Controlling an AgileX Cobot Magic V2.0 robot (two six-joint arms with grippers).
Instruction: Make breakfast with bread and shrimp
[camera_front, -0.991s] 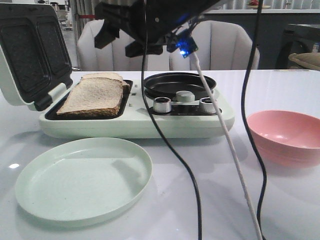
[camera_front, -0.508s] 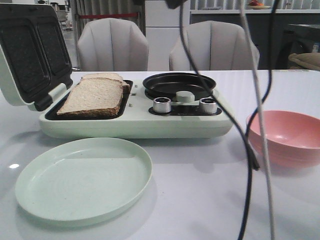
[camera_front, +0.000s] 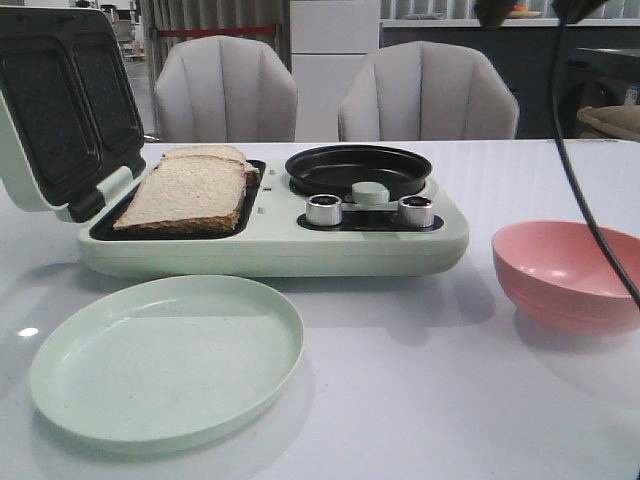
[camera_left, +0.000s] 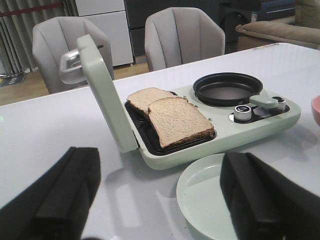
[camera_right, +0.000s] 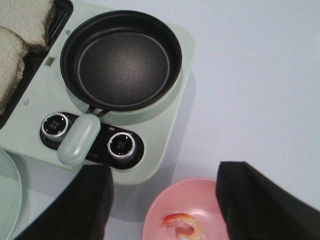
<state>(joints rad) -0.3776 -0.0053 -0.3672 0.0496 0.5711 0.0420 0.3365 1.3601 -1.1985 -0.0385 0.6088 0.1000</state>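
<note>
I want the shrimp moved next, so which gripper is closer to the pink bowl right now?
The right. The right gripper hangs open directly above the pink bowl, a shrimp showing between its fingers. The left gripper is open over the table's left side, near the green plate.

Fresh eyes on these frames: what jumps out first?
The pale green breakfast maker in the middle of the table, lid up, with two bread slices overlapping on its left plate and an empty black pan on its right side. In front of it sits an empty green plate; to its right a pink bowl, where the right wrist view shows a shrimp directly below the right gripper, jaws open.
</note>
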